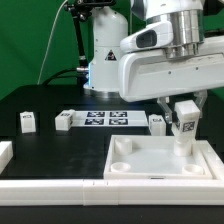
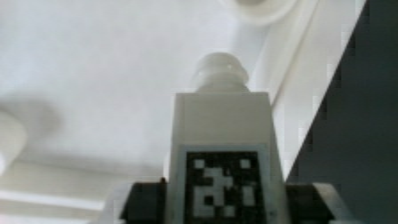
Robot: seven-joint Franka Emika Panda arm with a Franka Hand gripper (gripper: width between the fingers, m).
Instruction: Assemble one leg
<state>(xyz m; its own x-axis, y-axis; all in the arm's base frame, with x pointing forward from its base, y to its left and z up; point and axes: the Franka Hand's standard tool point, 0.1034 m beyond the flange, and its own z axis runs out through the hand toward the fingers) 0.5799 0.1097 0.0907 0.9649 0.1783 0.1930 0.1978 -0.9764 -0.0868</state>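
In the right half of the exterior view, the gripper (image 1: 186, 106) is clenched on the leg (image 1: 186, 124), holding it upright over the upper right corner of the tray (image 1: 160, 172). Whether its peg touches the tray cannot be told. Other legs (image 1: 27, 122) lie at mid-frame beside the marker board (image 1: 107, 118).

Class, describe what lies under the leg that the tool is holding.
Under the leg, gripped by the tool, lies the white tray-like piece. The leg's tip hides the spot directly below, so contact cannot be judged.
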